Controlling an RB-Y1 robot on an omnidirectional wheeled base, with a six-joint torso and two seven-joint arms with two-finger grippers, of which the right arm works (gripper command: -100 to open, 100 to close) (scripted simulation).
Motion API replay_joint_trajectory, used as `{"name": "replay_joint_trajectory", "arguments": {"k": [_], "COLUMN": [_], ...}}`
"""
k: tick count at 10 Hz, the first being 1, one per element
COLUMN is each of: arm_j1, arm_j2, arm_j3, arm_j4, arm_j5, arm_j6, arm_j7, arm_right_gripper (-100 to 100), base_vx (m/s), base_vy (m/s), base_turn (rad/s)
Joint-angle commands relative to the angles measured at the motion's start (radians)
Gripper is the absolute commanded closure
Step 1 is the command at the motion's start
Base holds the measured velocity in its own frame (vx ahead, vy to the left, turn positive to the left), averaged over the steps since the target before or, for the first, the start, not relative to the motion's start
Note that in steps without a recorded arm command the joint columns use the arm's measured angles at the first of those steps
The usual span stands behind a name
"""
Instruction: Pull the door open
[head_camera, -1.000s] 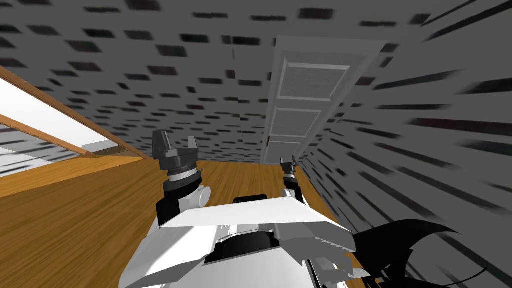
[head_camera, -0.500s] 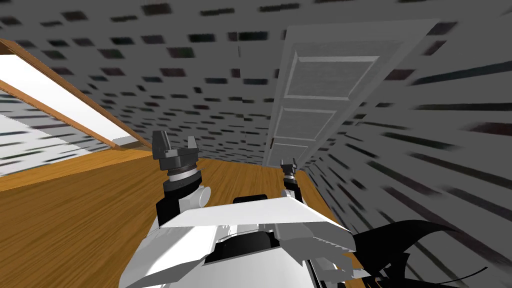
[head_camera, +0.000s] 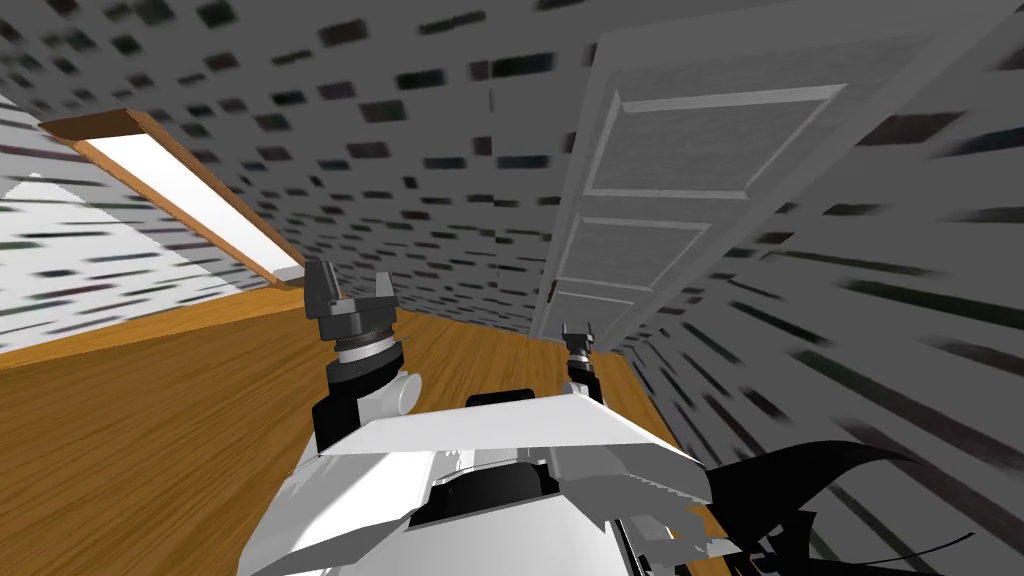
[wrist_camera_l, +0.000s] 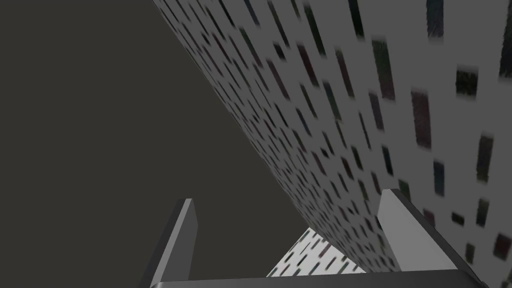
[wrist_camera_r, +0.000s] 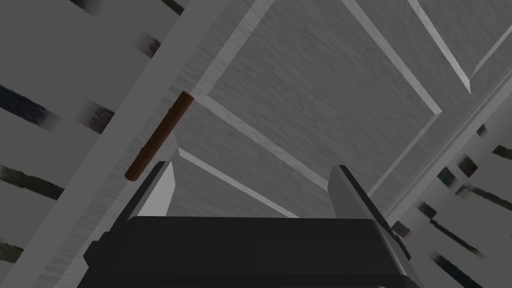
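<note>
Rolled nearer the door (head_camera: 655, 165); right gripper (wrist_camera_r: 254, 169) spread, brown handle (wrist_camera_r: 159, 136) just outside its 2 fingers, so closing here would likely miss; left gripper (wrist_camera_l: 290, 197) spread, idle.

Wood floor (head_camera: 150, 420) at left. Grey wall (head_camera: 400, 150), dark brick specks. White panel (head_camera: 180, 190) in brown frame, far left. Lower right: black area (head_camera: 790, 480).
</note>
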Motion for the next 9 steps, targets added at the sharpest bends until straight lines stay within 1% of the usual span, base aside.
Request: {"name": "replay_joint_trajectory", "arguments": {"k": [1,9], "arm_j1": [-0.005,-0.034], "arm_j2": [0.0,0.001], "arm_j3": [-0.003,-0.014], "arm_j4": [0.031,0.186], "arm_j5": [-0.022,-0.124], "arm_j6": [-0.01,-0.066], "arm_j7": [-0.036,-0.191], "arm_right_gripper": [-100,-100], "base_vx": [0.087,0.079], "base_vy": [-0.052,-0.059], "base_turn": [0.158,0.159]}}
